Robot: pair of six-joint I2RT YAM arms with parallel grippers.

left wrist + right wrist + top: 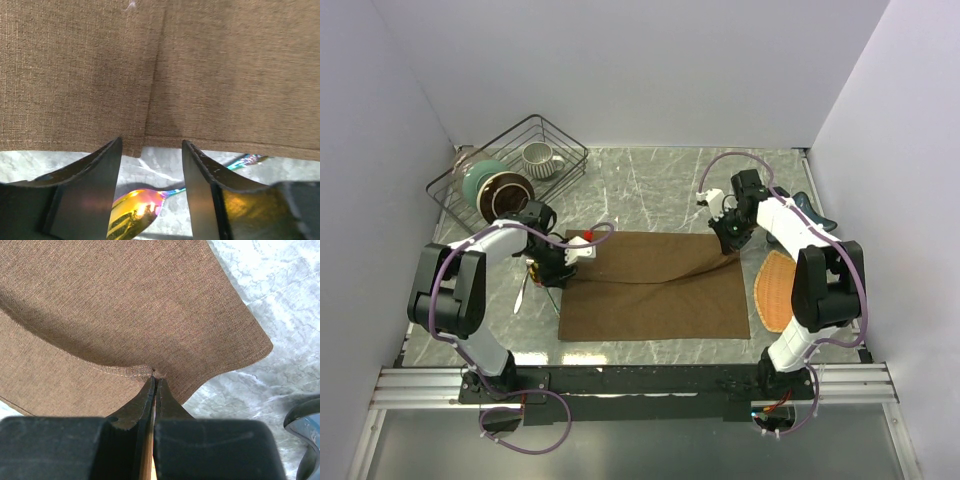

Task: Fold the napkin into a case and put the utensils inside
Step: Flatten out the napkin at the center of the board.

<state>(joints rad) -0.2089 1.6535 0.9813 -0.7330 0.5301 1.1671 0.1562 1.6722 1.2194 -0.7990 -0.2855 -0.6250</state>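
Note:
The dark-brown napkin lies spread on the marble table, and the right end of its folded-over hem is lifted. My right gripper is shut on that hem, with the cloth sagging away from it. My left gripper hovers at the napkin's left edge. Its jaws stand apart with nothing clamped between them. Under them on the table lies a spoon with a gold-orange bowl; its handle runs off to the right. In the top view the utensils lie just left of the napkin, partly hidden by the left arm.
A black wire basket at the back left holds a ribbed mug and two bowls. An orange-tan woven mat lies right of the napkin. A dark blue dish sits behind the right arm, also in the right wrist view.

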